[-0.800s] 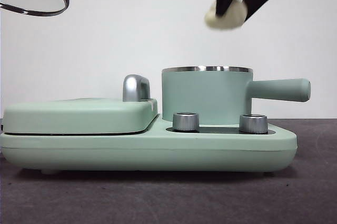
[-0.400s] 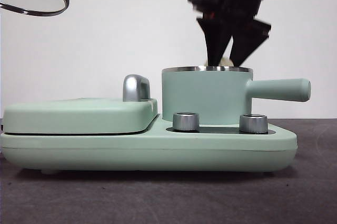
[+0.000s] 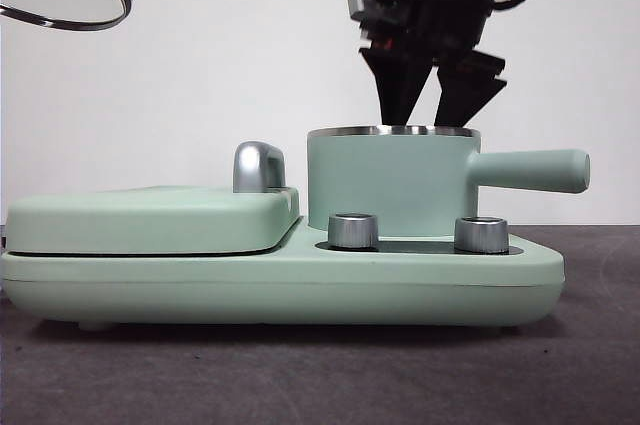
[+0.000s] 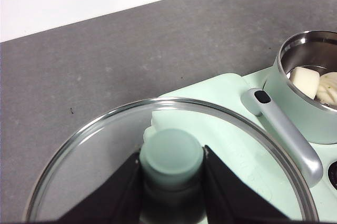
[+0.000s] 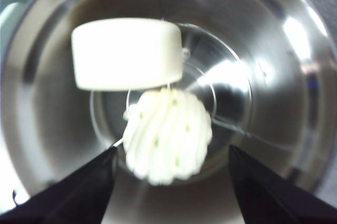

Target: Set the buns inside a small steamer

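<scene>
- Front view: the right gripper [image 3: 432,110] hangs directly over the small steamer [image 3: 392,183], jaw tips below the steel rim and spread apart, nothing between them. From this level angle the pot's inside is hidden.
- Right wrist view looks straight down into the steel bowl: the smooth bun [image 5: 126,54] and the pleated bun [image 5: 167,135] lie side by side on the bottom, touching. The black jaws stand wide to either side of the pleated one, clear of it.
- Left wrist view: the left gripper [image 4: 171,190] is clamped on the green knob [image 4: 172,151] of the glass lid [image 4: 95,153], held up away from the pot, above the grill plate [image 3: 150,218].
- That same view catches both buns inside the steamer.
</scene>
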Motion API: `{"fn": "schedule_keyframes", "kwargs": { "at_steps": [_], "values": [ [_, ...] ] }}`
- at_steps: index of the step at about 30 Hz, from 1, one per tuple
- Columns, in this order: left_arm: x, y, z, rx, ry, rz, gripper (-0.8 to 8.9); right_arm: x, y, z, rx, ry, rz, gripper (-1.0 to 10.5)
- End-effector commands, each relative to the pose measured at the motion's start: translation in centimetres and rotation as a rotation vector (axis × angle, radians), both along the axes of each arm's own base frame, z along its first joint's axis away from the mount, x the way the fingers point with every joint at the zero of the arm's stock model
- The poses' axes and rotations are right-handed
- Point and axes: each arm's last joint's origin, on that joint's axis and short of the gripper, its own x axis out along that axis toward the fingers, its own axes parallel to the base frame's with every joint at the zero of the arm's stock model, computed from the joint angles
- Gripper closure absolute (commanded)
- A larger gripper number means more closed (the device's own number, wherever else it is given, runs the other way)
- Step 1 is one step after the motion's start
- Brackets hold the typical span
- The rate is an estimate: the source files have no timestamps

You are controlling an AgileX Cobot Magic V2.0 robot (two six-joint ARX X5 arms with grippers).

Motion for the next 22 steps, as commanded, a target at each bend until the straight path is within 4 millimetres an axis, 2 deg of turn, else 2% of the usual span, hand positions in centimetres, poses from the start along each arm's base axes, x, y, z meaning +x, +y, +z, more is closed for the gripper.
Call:
{"fn": "schedule_keyframes", "kwargs": {
  "at_steps": [1,5,8,14,22],
  "values": [
    [0.1,0.0,0.8,-0.006,-0.043,-0.002,7.97,-1.1,-0.2,3.1,0.046,-0.079,0.014,6.1],
    [0.1,0.0,0.8,-0.006,-0.043,-0.002,7.97,-4.6,-1.5,7.6,0.165,-0.207,0.052,6.1],
    [0.1,0.0,0.8,-0.006,-0.043,-0.002,7.98,-7.8,-2.3,8.4,0.26,-0.385,0.08,6.1],
    [0.1,-0.1,0.8,-0.006,-0.041,-0.003,7.98,-12.6,-4.4,5.5,0.355,-0.519,0.094,6.1],
    [0.8,-0.3,0.3,-0.006,-0.008,-0.017,7.98,-16.9,-7.1,0.5,0.321,-0.464,0.089,6.1]
  ]
}}
